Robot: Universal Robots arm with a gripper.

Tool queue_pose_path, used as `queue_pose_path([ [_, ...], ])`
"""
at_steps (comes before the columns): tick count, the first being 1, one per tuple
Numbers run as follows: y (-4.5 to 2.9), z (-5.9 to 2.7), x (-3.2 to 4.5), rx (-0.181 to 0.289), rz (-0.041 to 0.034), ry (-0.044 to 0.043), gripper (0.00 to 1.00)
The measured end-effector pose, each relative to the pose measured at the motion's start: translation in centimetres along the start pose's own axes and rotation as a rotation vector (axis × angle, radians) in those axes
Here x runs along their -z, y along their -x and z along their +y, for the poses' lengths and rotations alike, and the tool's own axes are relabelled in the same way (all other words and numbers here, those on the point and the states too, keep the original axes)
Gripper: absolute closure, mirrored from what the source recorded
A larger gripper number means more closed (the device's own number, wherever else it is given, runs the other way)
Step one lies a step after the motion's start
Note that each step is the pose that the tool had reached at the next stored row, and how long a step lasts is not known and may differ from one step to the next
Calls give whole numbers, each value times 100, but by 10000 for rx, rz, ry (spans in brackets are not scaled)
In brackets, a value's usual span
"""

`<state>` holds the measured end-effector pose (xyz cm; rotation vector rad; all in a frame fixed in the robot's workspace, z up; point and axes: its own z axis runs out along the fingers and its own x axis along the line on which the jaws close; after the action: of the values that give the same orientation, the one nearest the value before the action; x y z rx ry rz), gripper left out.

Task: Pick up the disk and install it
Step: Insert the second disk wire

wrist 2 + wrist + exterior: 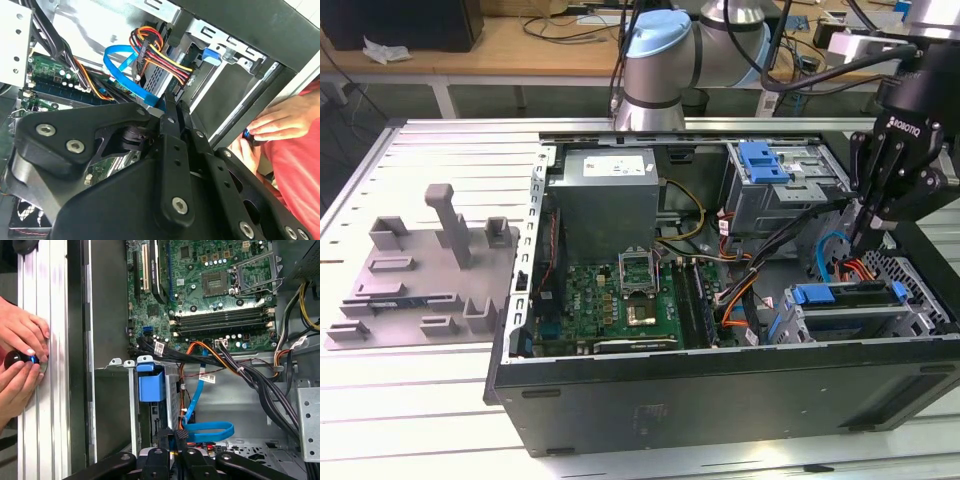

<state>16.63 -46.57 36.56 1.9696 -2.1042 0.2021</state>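
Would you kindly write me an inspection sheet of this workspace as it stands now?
Surface: slatted metal table carrying an open computer case.
Job's things: the disk sits in the case's drive bay, blue bracket showing.
Clutter: grey moulded fixture on the exterior view's left.
Grippers: robot hand shut, holding something, tips by the blue cable.
Cables: blue cable looped; red-yellow-orange bundle beside it.
Surroundings: person's hands on the table beside the case.

Matt black plastic gripper [868, 222]; bare grey metal PC case [720, 390].
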Motion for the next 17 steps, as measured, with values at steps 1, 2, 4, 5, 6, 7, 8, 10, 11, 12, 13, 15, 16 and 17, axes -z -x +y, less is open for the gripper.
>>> queue_pose_path([
  [1, -11, 1, 3, -11, -41, -47, 84],
  [2, -18, 1, 5, -20, -76, -90, 84],
  [4, -34, 2, 11, -39, -170, -179, 84],
  [5, -41, 3, 15, -46, -208, -211, 84],
  [6, -47, 4, 15, -52, -232, -237, 84],
  [7, -59, 6, 14, -62, -262, -282, 84],
  [8, -70, 9, 11, -70, -298, -321, 84],
  [10, -84, 15, 6, -78, -372, -361, 84],
  [11, -90, 18, 4, -80, -419, -383, 84],
  [12, -96, 23, 1, -81, -453, -393, 84],
  [13, -111, 32, -4, -81, -514, -403, 84],
  [15, -133, 51, -13, -77, -635, -412, 84],
  [16, -146, 63, -18, -74, -712, -416, 84],
  [17, -157, 72, -23, -73, -777, -422, 84],
])
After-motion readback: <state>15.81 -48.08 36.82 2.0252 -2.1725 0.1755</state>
